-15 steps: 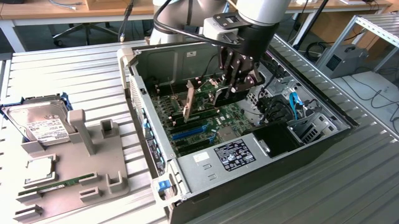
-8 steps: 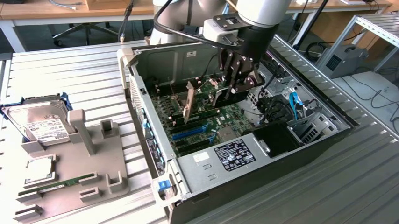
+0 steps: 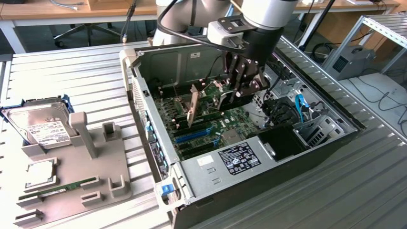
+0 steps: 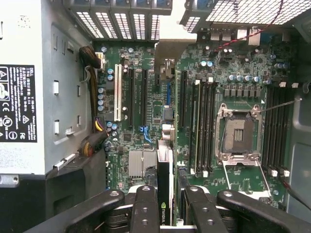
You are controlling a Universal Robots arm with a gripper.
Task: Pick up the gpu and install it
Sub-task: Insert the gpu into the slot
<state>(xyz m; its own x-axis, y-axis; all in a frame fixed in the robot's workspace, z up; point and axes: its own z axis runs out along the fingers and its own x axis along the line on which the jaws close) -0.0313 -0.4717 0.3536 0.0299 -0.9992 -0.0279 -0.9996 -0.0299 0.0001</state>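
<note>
One gpu [image 4: 165, 184] stands on edge between the gripper's [image 4: 166, 213] two black fingers [image 4: 145, 208], which are clamped on its sides; the wrist view shows its thin black edge with a small green logo, pointing down at the motherboard [image 4: 214, 97]. In the exterior view the gripper [image 3: 245, 81] sits in the upper middle of the frame, lowered into the open case [image 3: 330, 138], and the card [image 3: 224, 98] hangs from it just above the board's slots. Beneath the card in the wrist view lie the long black slots [image 4: 137, 97] and one white slot [image 4: 117, 92], with the empty CPU socket [image 4: 240, 136] and memory slots [image 4: 206, 126] to one side. A power supply [image 3: 232, 160] with a black label lies along the case's near edge in the exterior view. At that view's left, on the ribbed table [image 3: 70, 81], a grey holder tray [image 3: 95, 167] carries a hard drive [image 3: 41, 126], a CPU [image 3: 39, 174] and a green memory stick [image 3: 60, 187], well apart from the case.
</note>
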